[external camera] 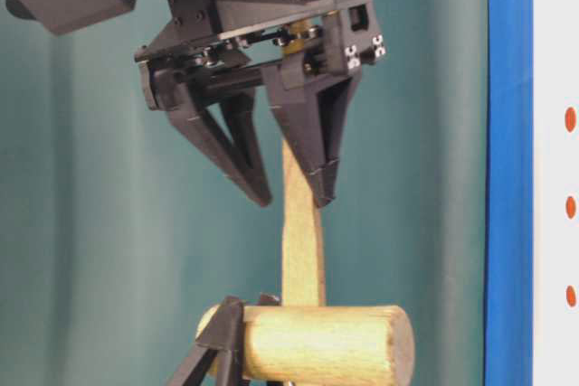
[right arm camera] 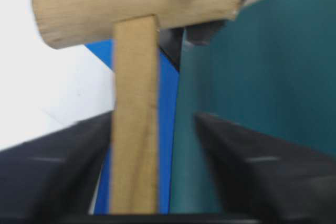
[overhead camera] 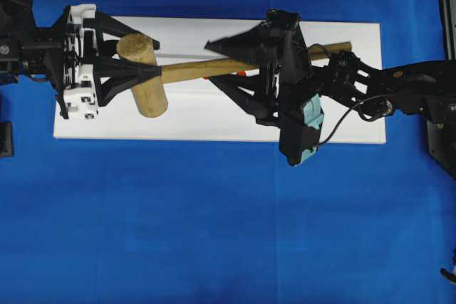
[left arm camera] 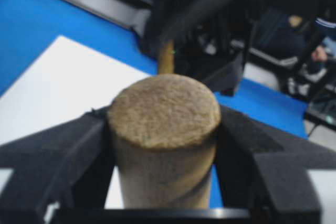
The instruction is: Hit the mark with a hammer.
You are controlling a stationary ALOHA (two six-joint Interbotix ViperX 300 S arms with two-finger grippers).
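Hammer [left arm camera: 164,129] head fills our left wrist view, left gripper [overhead camera: 132,70] clamped on it above the white block [overhead camera: 214,115]. Right gripper [overhead camera: 239,69] straddles the handle, jaws apart. Stiff wood, head-heavy; we'd grip mid-handle.

Smooth, slightly shiny wooden hammer [overhead camera: 146,76]
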